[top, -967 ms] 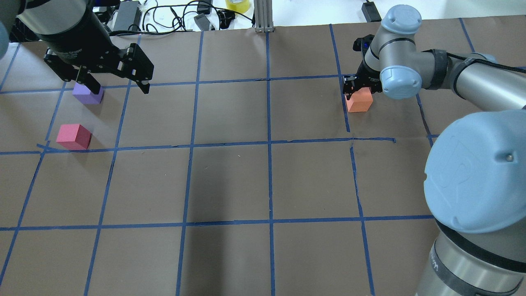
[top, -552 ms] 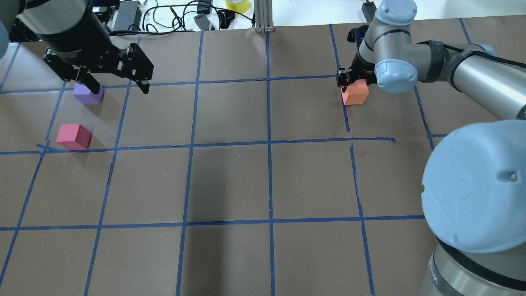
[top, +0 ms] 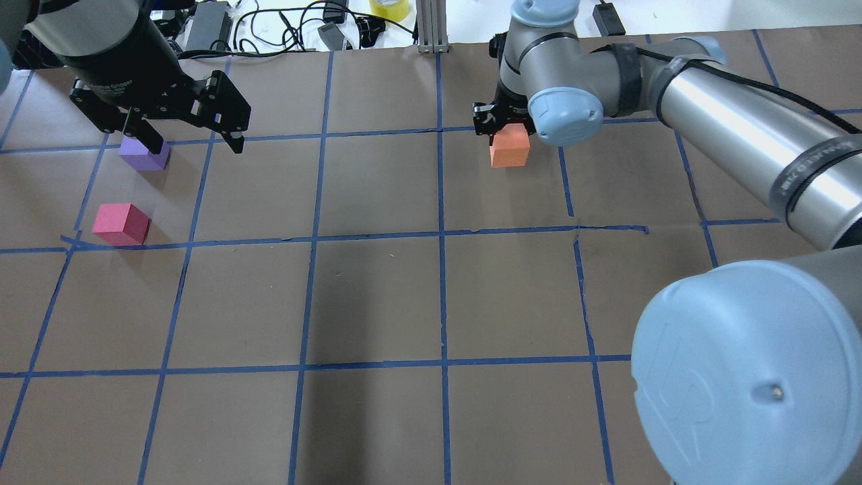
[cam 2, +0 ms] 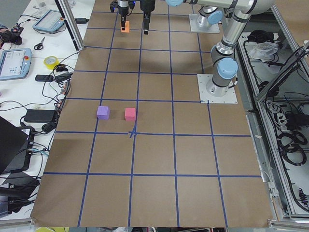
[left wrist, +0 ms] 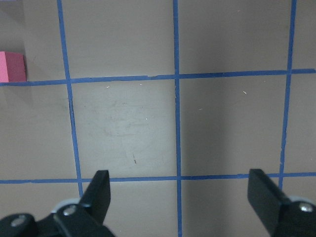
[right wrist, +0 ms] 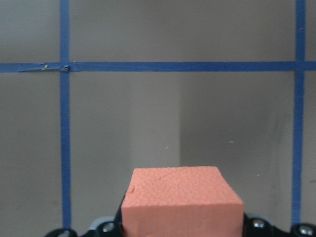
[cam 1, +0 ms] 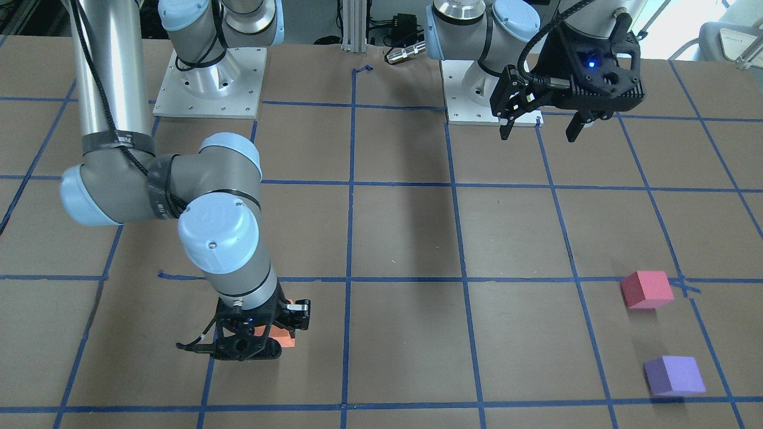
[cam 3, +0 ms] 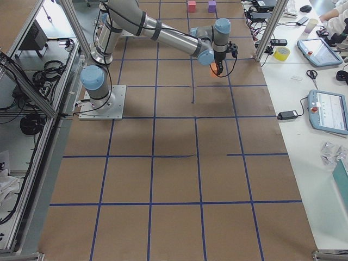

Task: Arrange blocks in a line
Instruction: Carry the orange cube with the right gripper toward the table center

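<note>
orange block (top: 510, 149): now that it's pinched in the right gripper (top: 500, 126), it's crossed a tape line toward the other two, so the line's starting
pinkish-red block (top: 121, 223), purple block (top: 144, 154): haven't budged, far left side
left gripper (top: 195, 143): spread wide, empty, idling up high

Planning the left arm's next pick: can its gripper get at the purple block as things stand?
Probably yes. The left gripper is open and raised, nothing covers the purple block, and the pinkish-red block sits apart from it.
</note>
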`<state>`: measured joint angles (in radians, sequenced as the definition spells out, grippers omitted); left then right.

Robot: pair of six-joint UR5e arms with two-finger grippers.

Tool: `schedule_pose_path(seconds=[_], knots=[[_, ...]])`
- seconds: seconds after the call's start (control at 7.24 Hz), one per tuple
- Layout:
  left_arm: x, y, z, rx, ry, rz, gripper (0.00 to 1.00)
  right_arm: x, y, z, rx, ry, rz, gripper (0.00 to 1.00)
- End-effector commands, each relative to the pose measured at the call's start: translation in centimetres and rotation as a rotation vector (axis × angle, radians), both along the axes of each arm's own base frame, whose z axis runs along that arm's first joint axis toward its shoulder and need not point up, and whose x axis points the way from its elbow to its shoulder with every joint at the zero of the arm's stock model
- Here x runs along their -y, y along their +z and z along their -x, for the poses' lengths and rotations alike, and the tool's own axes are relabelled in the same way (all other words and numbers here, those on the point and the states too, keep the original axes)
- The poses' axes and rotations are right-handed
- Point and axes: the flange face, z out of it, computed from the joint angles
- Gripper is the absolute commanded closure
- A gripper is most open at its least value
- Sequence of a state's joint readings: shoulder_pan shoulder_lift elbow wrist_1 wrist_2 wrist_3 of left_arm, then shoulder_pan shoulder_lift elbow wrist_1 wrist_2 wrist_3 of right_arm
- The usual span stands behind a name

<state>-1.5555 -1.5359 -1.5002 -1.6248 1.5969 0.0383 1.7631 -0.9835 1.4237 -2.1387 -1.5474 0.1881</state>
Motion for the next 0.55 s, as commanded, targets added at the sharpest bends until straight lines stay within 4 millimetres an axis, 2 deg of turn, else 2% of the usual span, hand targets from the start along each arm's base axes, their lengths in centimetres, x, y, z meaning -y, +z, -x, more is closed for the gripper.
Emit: schedule_pose_path(seconds=[0.0,0.14,0.28,0.41], knots=[[0.0,0.0,-0.1,0.000,0.001,-0.001,0.00,0.0,-2.6,-7.7,0.007,0.024,-0.006,1.00],[0.0,0.0,-0.1,0.000,0.002,-0.001,0.00,-0.1,-4.3,-9.9,-0.015,0.049,-0.017,1.00],[0.0,0.0,-0.1,0.000,0.002,-0.001,0.00,-0.6,-5.0,-11.6,-0.025,0.048,-0.017,1.00],[0.0,0.0,-0.1,0.000,0.002,-0.001,0.00,-0.7,-5.8,-12.2,-0.025,0.045,-0.025,0.98]])
